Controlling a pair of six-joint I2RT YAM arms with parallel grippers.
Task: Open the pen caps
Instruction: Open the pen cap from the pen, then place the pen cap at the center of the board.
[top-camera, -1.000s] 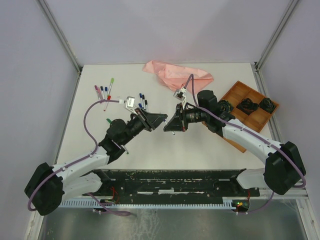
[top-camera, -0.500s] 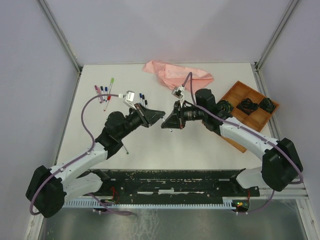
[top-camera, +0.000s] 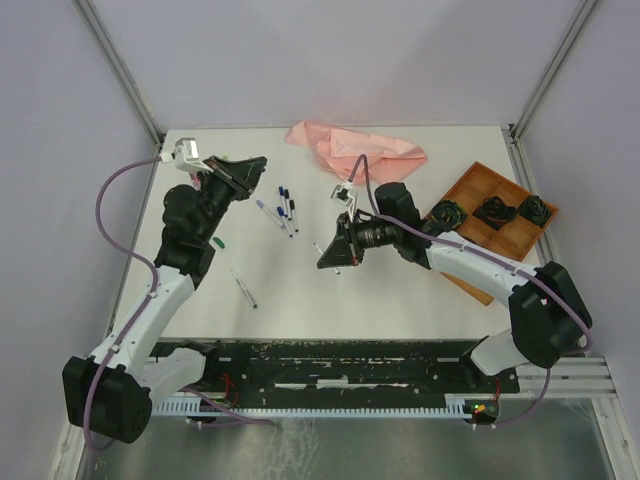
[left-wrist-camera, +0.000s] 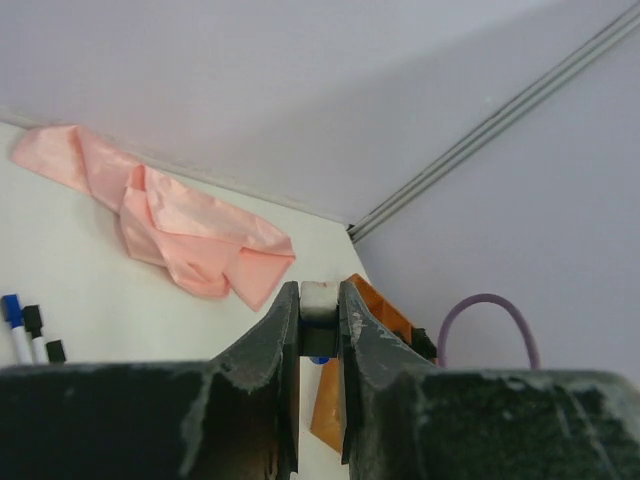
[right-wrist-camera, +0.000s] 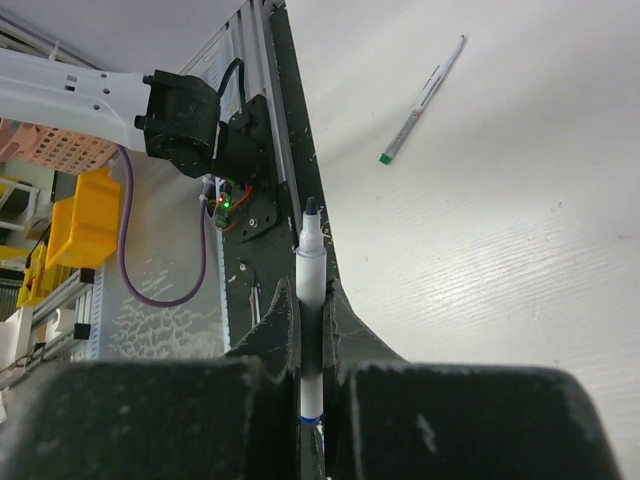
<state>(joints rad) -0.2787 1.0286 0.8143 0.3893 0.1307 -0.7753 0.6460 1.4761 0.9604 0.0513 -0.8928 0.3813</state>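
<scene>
- Right gripper (right-wrist-camera: 311, 300) is clenched on a white pen barrel (right-wrist-camera: 309, 262); its tip is bare, so this one is uncapped.
- Left gripper (left-wrist-camera: 318, 300), raised at far left, pinches a small pale cap (left-wrist-camera: 319, 295) (apparently that pen's).
- Blue-capped pens (top-camera: 287, 207) lie on the table (top-camera: 400, 295), not yet opened; most of the work looks left.

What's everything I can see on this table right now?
Cloth: one, pink, crumpled at the far edge.
Tray: one, brown wood, far right.
Lumpy objects: three, black, in the tray.
Capped pens: a few, white with blue or dark caps, left of centre.
Loose pen: one, white, uncapped, near left.
Loose cap: one, green, left side.
Held pen: one, white, uncapped.
Pen cap: one, pale.
Right claw: black, shut on the held pen.
Left claw: black, pinching the pen cap.
</scene>
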